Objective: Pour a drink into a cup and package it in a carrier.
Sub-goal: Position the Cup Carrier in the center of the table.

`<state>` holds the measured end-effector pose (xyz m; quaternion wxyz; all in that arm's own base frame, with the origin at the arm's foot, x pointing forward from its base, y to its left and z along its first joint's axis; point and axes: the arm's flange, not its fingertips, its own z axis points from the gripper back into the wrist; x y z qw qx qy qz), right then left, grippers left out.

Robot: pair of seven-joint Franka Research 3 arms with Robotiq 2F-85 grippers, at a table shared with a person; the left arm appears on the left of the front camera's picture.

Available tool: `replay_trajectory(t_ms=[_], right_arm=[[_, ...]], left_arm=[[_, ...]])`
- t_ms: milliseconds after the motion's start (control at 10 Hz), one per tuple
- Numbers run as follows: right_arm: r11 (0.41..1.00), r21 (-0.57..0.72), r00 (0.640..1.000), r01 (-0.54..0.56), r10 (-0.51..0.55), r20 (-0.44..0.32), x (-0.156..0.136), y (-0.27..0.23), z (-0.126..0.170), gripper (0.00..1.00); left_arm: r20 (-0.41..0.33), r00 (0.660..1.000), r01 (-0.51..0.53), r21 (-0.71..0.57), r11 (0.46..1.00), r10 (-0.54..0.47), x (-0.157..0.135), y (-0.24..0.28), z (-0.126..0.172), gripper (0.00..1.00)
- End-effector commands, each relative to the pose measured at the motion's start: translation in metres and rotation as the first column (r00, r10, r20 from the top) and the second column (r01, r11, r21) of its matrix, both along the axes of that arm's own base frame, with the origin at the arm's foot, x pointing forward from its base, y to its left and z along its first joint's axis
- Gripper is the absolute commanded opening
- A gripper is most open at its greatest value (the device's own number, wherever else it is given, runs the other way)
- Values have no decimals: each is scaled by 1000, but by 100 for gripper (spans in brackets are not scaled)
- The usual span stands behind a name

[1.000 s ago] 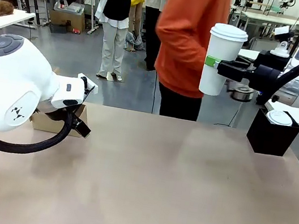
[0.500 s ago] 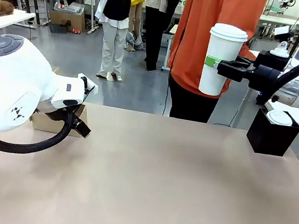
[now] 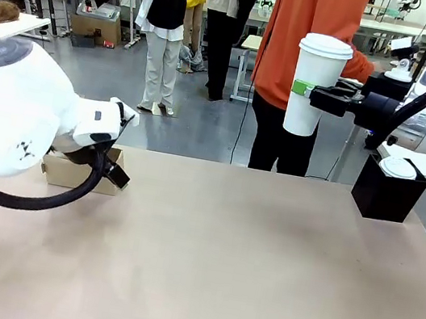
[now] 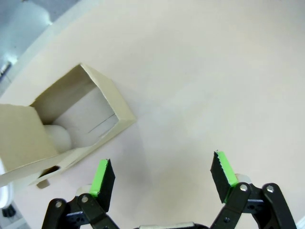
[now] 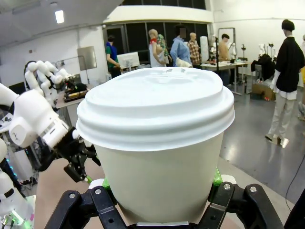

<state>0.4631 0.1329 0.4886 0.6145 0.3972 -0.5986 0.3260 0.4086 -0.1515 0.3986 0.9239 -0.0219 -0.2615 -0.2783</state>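
A: Well, the right gripper (image 3: 312,93) had the cup (image 3: 321,59) clamped at mid-height, held high toward the far right of the table (image 3: 262,258), lid (image 3: 327,45) on.

B: And the carrier (image 4: 78,114)?

A: Over at the left side of the table, well apart from the cup. The left gripper (image 4: 162,176) hung just beside it, jaws wide, nothing between them.

B: So what could have gone wrong from there?

A: Plenty, I'd say. A paper cup gives. Squeeze too hard and the wall buckles and the lid pops. Too soft and it slides down through the pads. And it looked a long trip across, so any tilt or jerk could slop liquid up at the lid, if it was full.

B: The pocket?

A: Tight target, I'd guess. Come down off-centre and the cup's base catches the cardboard edge and shoves or tips that light carrier, unless the left gripper steadies it. A person (image 3: 308,28) also stood right behind the cup.

B: How was it sitting?

A: Upright. Long axis vertical, lid up, narrow base down, no lean I could make out.
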Motion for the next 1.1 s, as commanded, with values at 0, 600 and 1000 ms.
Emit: replay_trajectory(t_ms=[0, 600, 1000], right_arm=[[1000, 10, 1000, -5, 5, 5, -2, 1, 4, 80], [1000, 10, 1000, -5, 5, 5, -2, 1, 4, 80], [1000, 10, 1000, -5, 5, 5, -2, 1, 4, 80]], left_arm=[[-54, 999, -2, -32, 999, 0, 3, 10, 45, 100], [-152, 952, -264, 21, 964, 265, 66, 44, 123, 100], [-175, 899, -397, 65, 915, 402, 110, 54, 114, 100]])
